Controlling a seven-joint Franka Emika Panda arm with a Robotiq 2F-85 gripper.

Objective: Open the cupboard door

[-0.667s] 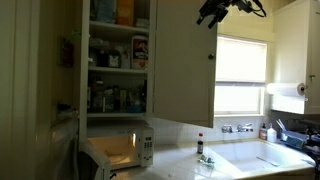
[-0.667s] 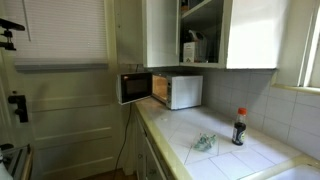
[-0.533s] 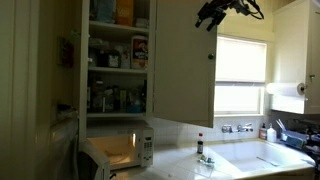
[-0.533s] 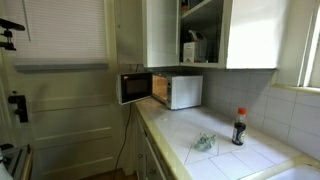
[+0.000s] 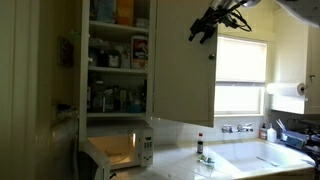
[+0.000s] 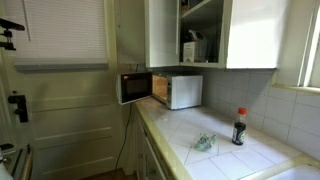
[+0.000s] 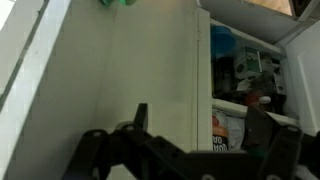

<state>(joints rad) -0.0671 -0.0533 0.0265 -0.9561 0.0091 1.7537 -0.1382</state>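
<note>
The tall cream-white cupboard door (image 5: 185, 75) stands swung open, with its small knob (image 5: 211, 57) at its free edge beside the window. It also shows in an exterior view (image 6: 250, 35) and fills the left of the wrist view (image 7: 120, 60). The cupboard shelves (image 5: 118, 60), full of jars and boxes, are exposed. My gripper (image 5: 204, 26) hangs in front of the door's upper part, above the knob. In the wrist view the gripper (image 7: 200, 125) is open, its two dark fingers spread wide with the door's edge seen between them. It holds nothing.
A white microwave (image 5: 118, 152) with its door open stands on the counter (image 6: 225, 155) below the cupboard. A dark bottle with a red cap (image 6: 239, 127) and a small green object (image 6: 204, 143) sit on the counter. A sink (image 5: 262, 157) and a bright window (image 5: 242, 75) are to the side.
</note>
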